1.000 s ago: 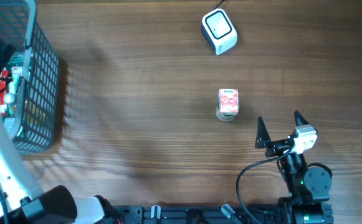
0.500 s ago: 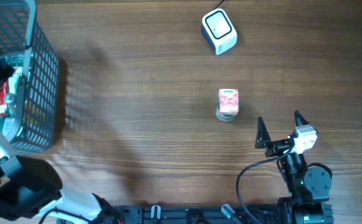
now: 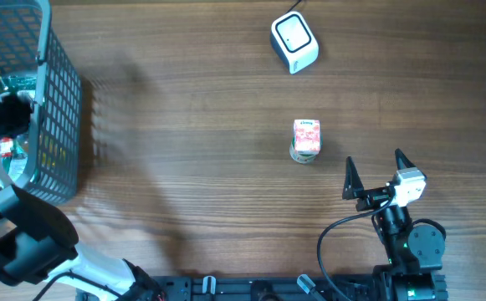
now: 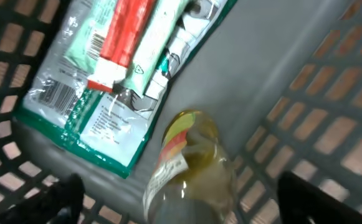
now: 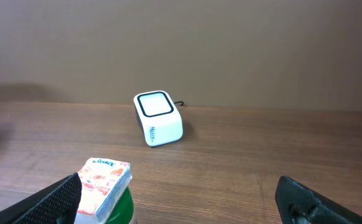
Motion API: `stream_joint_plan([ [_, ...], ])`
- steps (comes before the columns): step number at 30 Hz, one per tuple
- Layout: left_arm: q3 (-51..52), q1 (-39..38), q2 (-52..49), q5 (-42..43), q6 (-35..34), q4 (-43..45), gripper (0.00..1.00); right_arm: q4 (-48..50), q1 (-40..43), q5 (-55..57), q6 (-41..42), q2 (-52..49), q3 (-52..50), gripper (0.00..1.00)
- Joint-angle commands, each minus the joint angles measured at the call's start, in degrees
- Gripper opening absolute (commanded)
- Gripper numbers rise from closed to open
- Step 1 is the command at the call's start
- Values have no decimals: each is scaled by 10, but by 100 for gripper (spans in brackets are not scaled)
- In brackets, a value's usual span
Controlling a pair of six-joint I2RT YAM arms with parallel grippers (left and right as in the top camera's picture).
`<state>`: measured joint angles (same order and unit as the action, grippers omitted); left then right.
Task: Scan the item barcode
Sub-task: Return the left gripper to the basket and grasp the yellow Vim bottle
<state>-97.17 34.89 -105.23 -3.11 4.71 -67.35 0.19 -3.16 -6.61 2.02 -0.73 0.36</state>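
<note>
Grey mesh basket (image 3: pixel 58 125), left gripper (image 4: pixel 190 199) inside, jaws wide and empty over the clear yellow-liquid bottle (image 4: pixel 190 155) lying there. Pick-up step, I reckon: next, close squarely on it. Right gripper (image 3: pixel 373 159) idles open, empty.

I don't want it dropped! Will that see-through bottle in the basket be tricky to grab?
The bottle looks smooth and round, so it may slip or roll. The yellowish liquid inside probably makes it heavyish.

Basket (image 3: pixel 63 109) far left (packet (image 4: pixel 106 81) and bottle (image 4: pixel 190 162) inside), scanner (image 3: pixel 294 42) at the back, tissue pack (image 3: pixel 307 135) before it
</note>
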Motion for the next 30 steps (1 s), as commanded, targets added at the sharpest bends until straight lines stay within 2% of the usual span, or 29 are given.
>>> stream_joint_plan([
  [1,48,-1,-10,12,26,25,83,2,2,-1,-5,5,-1,100],
  [9,118,-1,-10,12,26,98,67,2,2,-1,-5,5,-1,100],
  [14,118,-1,-10,12,25,104,43,2,2,-1,-5,5,-1,100],
  [16,117,-1,-9,12,23,106,39,2,2,-1,-5,5,-1,100],
  [22,74,-1,22,16,6,101,35,2,2,-1,-5,5,-1,100],
  [30,-89,0,99,16,-36,102,34,2,2,-1,-5,5,-1,100],
])
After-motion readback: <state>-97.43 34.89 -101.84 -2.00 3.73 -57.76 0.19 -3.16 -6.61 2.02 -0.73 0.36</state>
